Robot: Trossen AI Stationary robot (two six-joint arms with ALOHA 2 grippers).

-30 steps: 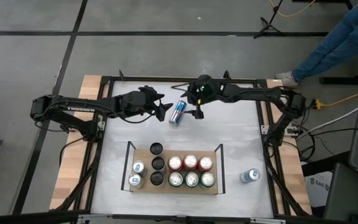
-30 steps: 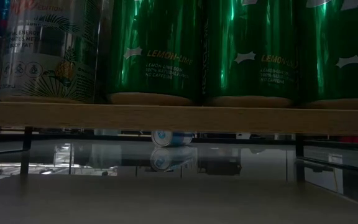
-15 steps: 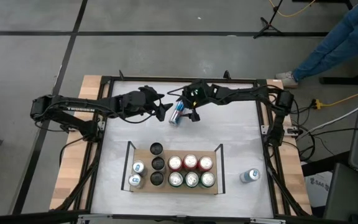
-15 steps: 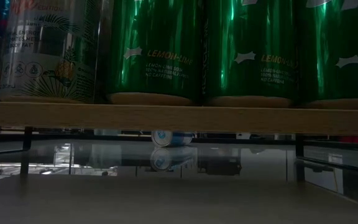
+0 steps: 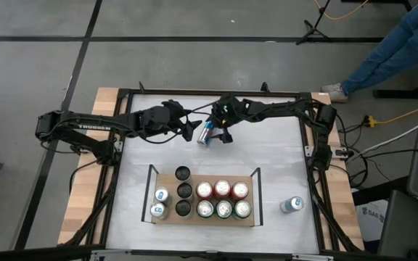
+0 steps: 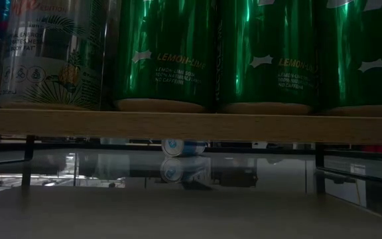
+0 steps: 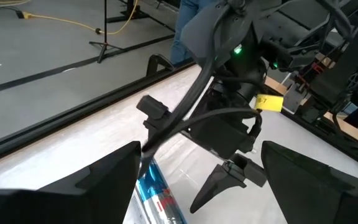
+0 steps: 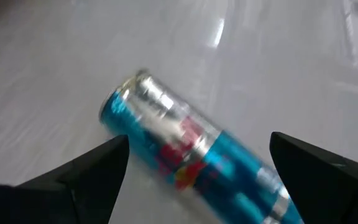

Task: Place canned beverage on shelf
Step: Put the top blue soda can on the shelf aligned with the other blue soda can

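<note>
1. Your table [image 5: 281,159] is a white top in a black frame; both arms reach in over its far half.
2. Your shelf [image 5: 168,176], a light wooden board with black rails at its short ends, sits on the near half of the table. In the low view its front edge [image 6: 191,125] runs across the picture with green cans [image 6: 264,53] standing on it.
3. On the shelf you have three dark cans [image 5: 183,191] in a column, two silver-topped cans [image 5: 160,203] by the left rail, and red cans [image 5: 222,189] behind green ones on the right side.
4. Your right gripper [image 5: 217,131] is directly over the blue can [image 5: 206,133], which lies on its side on the table, well apart from the shelf. Its fingers [image 8: 86,177] stand wide, one to either side of the can [image 8: 191,155], not closed on it; it holds nothing.
5. Your left gripper [image 5: 189,128] sits just beside the same can, on the can's left. Its fingers [image 7: 73,186] are spread wide and empty, with the can [image 7: 157,199] lying below and to the right of them and the right arm's gripper [image 7: 225,180] just past it.
6. One more silver-topped can [image 5: 291,205] stands alone on the table, right of the shelf.
7. A person's leg [image 5: 383,51] shows on the floor beyond the table's far right corner.
</note>
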